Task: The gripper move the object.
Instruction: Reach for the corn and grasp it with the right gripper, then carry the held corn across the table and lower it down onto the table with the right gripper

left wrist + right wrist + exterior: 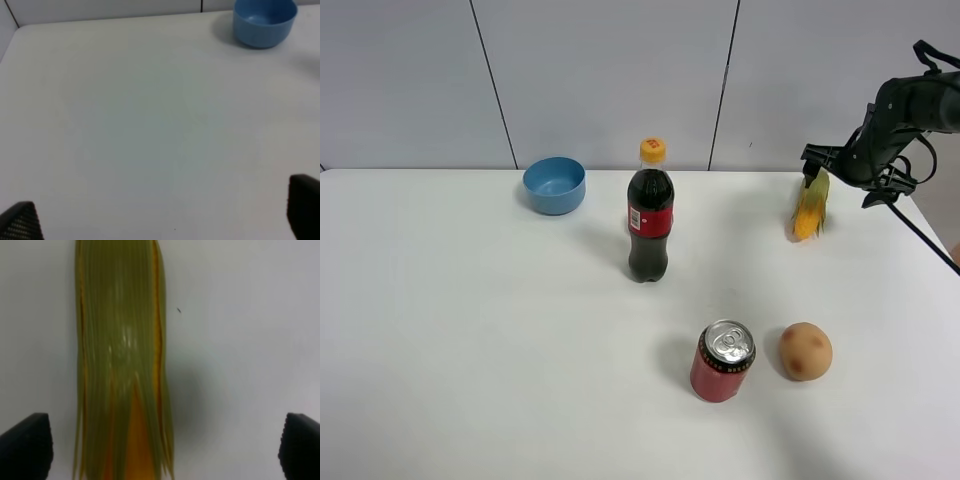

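The ear of corn [810,207] lies on the white table at the far right, yellow kernels toward the front and green husk toward the wall. My right gripper [823,166] hovers over its husk end. In the right wrist view the corn [120,365] runs lengthwise between the two dark fingertips, nearer one of them, and neither touches it. The right gripper [162,450] is open. My left gripper [162,215] is open and empty above bare table; its arm does not show in the exterior view.
A cola bottle [650,212] stands mid-table. A blue bowl [554,185] sits at the back left and also shows in the left wrist view [264,21]. A red can [723,361] and a tan potato [805,350] sit at the front right. The table's right edge is close to the corn.
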### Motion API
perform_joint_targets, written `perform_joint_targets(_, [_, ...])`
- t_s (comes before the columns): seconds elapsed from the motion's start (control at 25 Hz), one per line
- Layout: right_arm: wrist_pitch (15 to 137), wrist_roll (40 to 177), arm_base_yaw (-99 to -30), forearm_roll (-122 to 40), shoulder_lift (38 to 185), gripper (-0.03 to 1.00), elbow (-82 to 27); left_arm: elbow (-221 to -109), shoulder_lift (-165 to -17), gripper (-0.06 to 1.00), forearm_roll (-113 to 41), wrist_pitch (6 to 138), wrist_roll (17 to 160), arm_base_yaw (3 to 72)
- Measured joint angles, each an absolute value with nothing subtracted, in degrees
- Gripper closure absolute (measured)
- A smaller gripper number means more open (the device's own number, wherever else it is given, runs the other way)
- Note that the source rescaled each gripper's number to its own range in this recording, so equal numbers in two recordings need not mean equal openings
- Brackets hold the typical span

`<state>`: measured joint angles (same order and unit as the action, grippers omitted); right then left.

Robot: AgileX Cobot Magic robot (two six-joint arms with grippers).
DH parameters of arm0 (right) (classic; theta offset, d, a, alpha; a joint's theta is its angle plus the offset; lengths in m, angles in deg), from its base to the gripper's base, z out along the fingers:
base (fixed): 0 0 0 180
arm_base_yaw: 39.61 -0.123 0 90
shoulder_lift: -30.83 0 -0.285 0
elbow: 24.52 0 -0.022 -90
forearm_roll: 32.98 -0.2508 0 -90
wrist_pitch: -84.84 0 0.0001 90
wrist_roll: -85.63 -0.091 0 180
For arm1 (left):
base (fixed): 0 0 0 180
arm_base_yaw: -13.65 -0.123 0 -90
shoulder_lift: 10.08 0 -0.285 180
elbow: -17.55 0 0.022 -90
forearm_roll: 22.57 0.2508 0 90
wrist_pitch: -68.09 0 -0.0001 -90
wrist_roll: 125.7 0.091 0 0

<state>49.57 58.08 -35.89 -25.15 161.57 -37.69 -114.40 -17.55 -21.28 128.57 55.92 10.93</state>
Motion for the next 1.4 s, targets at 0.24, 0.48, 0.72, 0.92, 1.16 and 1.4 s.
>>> perform_joint_targets(0.24, [55.0,55.7,-35.9,-25.2,164.6,0.16,-37.7,-114.4,-17.5,-0.06,-21.3,128.6,55.9,10.9])
perform_joint_targets(0.48, [57.6,55.2,-35.9,-25.2,167.1,0.18,-37.7,-114.4,-17.5,-0.06,-21.3,128.6,55.9,10.9])
perform_joint_targets(0.72, [58.0,55.2,-35.9,-25.2,169.1,0.22,-37.7,-114.4,-17.5,-0.06,-21.3,128.6,55.9,10.9])
perform_joint_targets(0.92, [58.8,55.2,-35.9,-25.1,169.1,0.39,-37.7,-114.4,-17.5,-0.06,-21.3,128.6,55.9,10.9])
perform_joint_targets(1.16, [59.7,55.2,-35.9,-25.0,169.1,0.97,-37.7,-114.4,-17.5,-0.06,-21.3,128.6,55.9,10.9])
perform_joint_targets(1.4, [58.5,55.3,-35.9,-25.5,168.7,0.97,-37.7,-114.4,-17.5,-0.06,-21.3,128.6,55.9,10.9])
